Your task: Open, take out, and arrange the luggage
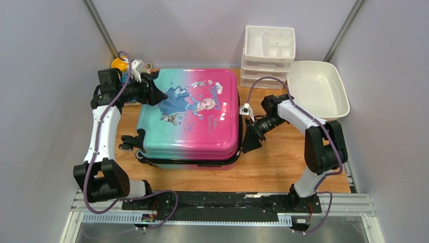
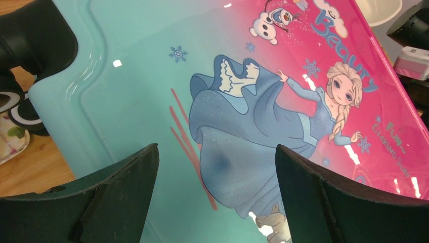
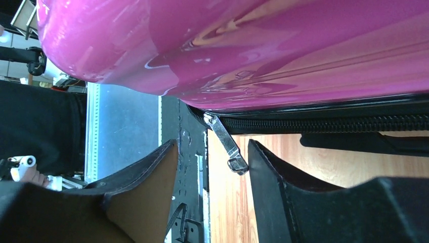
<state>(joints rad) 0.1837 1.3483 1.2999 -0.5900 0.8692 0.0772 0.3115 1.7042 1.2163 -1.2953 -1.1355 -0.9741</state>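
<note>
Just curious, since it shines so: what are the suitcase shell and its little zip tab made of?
The suitcase shell looks like hard, glossy plastic: it mirrors the lights sharply. The zip tab looks like metal, silvery with a dull sheen, though painted plastic is possible.

I am looking down on the luggage (image 1: 189, 114), its shell fading from teal to pink and carrying a blonde princess in a blue gown, a white snowman and snowflakes. Its zip (image 3: 324, 123) is showing black, the pull (image 3: 226, 144) silver. The worktop (image 1: 283, 167) is showing light wood, and my jaws are looking matte black.
</note>
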